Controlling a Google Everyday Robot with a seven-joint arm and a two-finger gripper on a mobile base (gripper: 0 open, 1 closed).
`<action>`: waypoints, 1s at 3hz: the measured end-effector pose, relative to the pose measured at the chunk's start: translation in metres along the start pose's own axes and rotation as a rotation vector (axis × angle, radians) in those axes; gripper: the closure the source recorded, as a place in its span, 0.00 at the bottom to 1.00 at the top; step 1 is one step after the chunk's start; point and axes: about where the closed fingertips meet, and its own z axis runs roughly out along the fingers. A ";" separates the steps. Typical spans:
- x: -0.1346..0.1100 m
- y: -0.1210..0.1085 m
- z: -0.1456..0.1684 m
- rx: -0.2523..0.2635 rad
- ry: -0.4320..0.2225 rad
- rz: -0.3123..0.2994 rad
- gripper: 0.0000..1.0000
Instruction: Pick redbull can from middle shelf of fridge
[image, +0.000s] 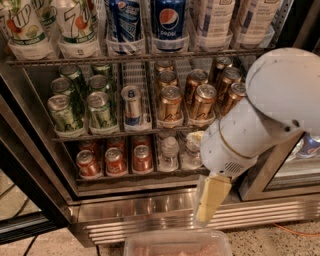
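Camera view puts the gripper (211, 200) low down at around 5 o'clock, hanging in front of the ribbed steel base of the fridge (150, 212). It's a pale yellowish piece below the big white arm, and I honestly can't tell whether it's spread or pressed together. It's not holding anything.

The redbull can (132, 105) stands upright at the front of the middle shelf (134, 75), alone in its lane. Green cans (100, 109) are at its 9 o'clock and gold cans (170, 102) at its 3 o'clock. From the gripper, it's up at roughly 10 o'clock and well apart.

So my read is that the task has barely started. The fridge is open and the can is untouched. What's left is pretty much everything: lift up, reach in, grab it, pull it out.

For labels, the top rack has 7up bottles (75, 22) with the logo clear enough, and Pepsi bottles (168, 20) with "pepsi" readable. I can't make out any writing on the redbull can, just blue and silver. Red cans (115, 160) and water bottles (170, 152) sit on the lower rack, with nothing legible.
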 end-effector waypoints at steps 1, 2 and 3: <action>-0.010 0.007 0.020 0.023 -0.091 0.008 0.00; -0.023 0.011 0.040 0.098 -0.232 0.087 0.00; -0.034 -0.001 0.046 0.214 -0.354 0.171 0.00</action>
